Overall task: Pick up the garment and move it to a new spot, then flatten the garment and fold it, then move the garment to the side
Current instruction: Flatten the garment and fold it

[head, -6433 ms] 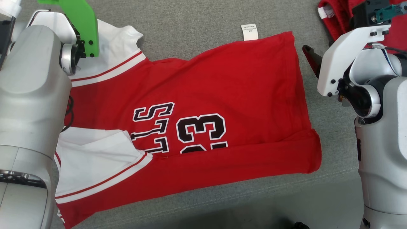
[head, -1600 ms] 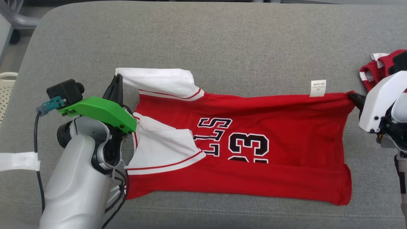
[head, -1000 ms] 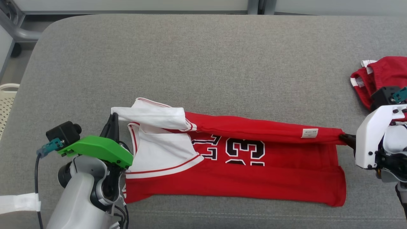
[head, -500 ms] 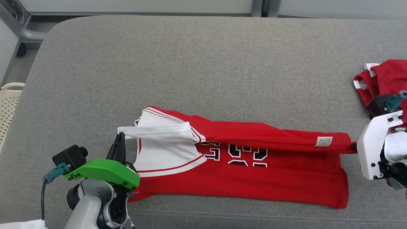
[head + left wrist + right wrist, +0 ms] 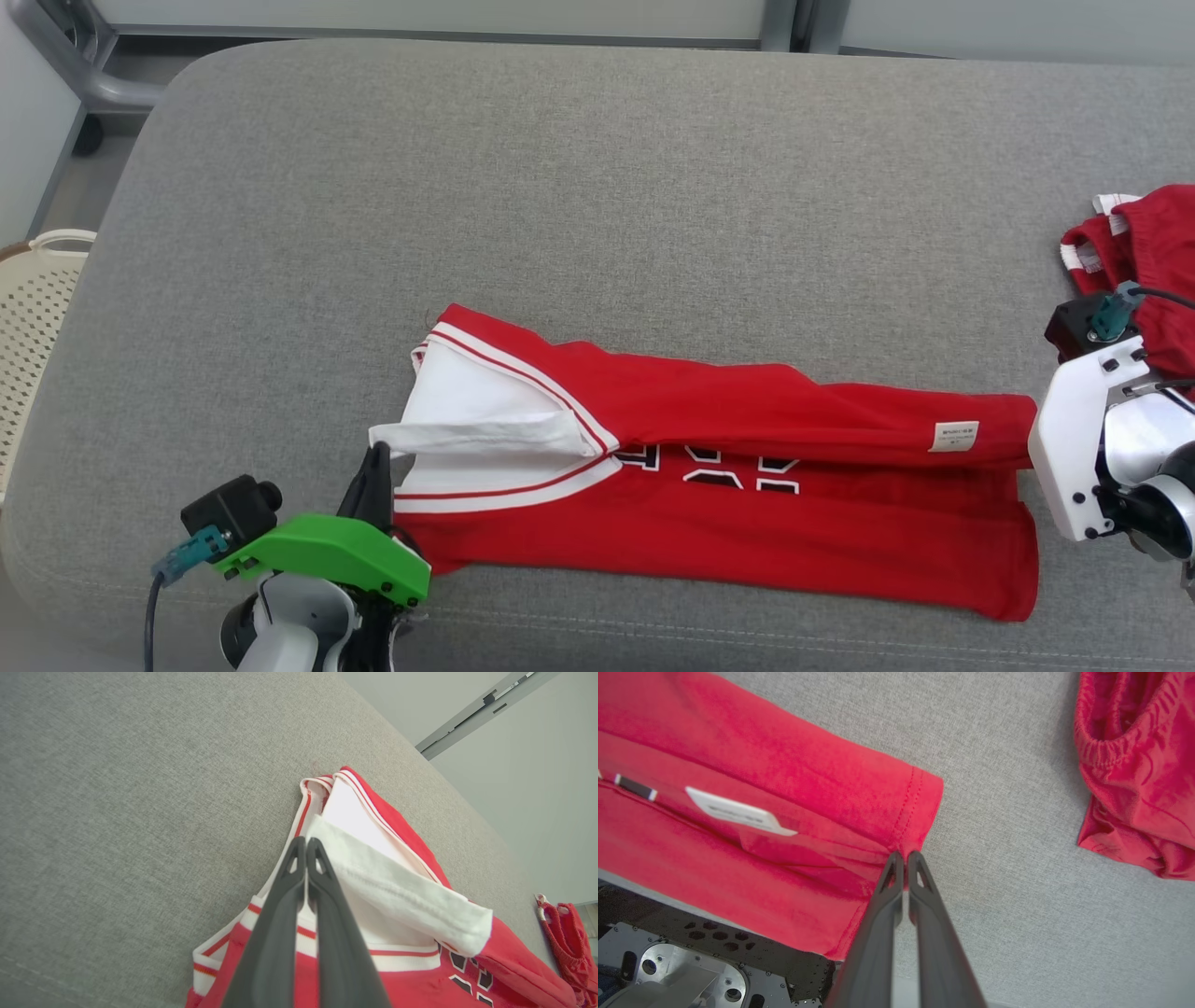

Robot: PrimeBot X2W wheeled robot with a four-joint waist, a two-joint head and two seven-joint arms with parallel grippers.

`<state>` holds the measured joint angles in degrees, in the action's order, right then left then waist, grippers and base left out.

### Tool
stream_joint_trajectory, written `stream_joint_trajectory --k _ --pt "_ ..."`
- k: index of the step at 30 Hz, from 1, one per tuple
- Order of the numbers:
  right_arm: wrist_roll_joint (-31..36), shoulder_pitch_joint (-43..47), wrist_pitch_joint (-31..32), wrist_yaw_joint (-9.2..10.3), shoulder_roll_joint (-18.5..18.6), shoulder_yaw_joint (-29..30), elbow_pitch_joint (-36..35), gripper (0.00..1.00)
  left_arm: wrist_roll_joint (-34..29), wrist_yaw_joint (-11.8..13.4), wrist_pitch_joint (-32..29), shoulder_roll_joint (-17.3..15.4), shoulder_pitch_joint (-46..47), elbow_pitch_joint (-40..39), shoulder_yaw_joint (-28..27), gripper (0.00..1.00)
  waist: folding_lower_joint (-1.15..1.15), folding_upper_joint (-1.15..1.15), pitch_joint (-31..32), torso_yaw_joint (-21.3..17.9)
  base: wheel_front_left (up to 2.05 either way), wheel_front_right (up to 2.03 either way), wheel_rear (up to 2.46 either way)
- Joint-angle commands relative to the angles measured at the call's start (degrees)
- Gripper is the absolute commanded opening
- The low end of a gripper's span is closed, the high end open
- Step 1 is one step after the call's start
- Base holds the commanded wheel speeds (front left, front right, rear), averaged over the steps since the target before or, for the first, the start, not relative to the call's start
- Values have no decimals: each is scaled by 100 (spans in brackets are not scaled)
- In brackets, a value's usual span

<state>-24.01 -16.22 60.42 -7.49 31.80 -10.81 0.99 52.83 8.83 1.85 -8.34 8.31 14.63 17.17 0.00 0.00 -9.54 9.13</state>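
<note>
Folding step. Left tool (image 5: 306, 842) is pinched shut on the jersey (image 5: 728, 504) at its white sleeve corner. Right tool (image 5: 906, 855) is pinched shut on the hem corner. Jersey lies on the near part of the cushion (image 5: 560, 187), far edge doubled over toward me. I'd lower both corners level and taut onto the near edge, then release together. Left bite looks shallow, hard to tell. Count: one jersey, one shorts (image 5: 1148, 252), one basket (image 5: 37, 308), two tools.
</note>
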Motion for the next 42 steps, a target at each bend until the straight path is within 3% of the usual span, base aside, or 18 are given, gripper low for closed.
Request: stream_joint_trajectory --k 1,14,15,16,17,19,20,21,22,23,33,42 --pt "33 -62 -9 0 51 -17 24 0 -9 27 17 -4 -86 0 10 0 0 0 0 12 0 0 0" --pt "-76 -37 -13 0 33 -201 168 0 120 63 -50 98 -361 154 98 0 0 0 16 56 0 0 0" --pt "-83 -20 -13 0 11 -182 179 10 104 46 -91 74 -357 174 141 0 0 0 17 56 0 0 0" --pt "-106 1 -7 0 -6 -180 189 33 109 14 -157 68 -365 193 186 0 0 0 18 57 0 0 0" --pt "-119 17 8 0 -13 -176 194 36 152 -4 -204 78 -381 207 206 0 0 0 19 57 0 0 0" --pt "-119 27 -1 0 -36 -165 189 52 171 -19 -273 68 -386 232 234 0 0 0 16 53 0 0 0" --pt "-107 27 -22 0 -55 -152 190 90 191 -31 -303 72 -391 243 246 0 0 0 16 50 0 0 0" --pt "-90 29 -52 0 -85 -114 199 100 198 -28 -337 61 -394 265 258 27 0 0 19 45 0 0 0" --pt "-76 34 -72 0 -114 -88 199 100 188 -10 -379 45 -394 294 273 94 0 0 22 42 0 0 0" --pt "-62 42 -89 0 -136 -82 201 100 210 6 -429 48 -398 317 286 100 0 0 27 40 0 0 0" --pt "-27 115 -193 0 -179 20 145 100 126 245 -486 -139 -489 421 236 100 0 0 127 43 0 0 0" --pt "-11 413 -726 0 -396 431 -153 100 -12 561 -456 -490 -787 160 88 100 0 0 390 83 0 0 0"
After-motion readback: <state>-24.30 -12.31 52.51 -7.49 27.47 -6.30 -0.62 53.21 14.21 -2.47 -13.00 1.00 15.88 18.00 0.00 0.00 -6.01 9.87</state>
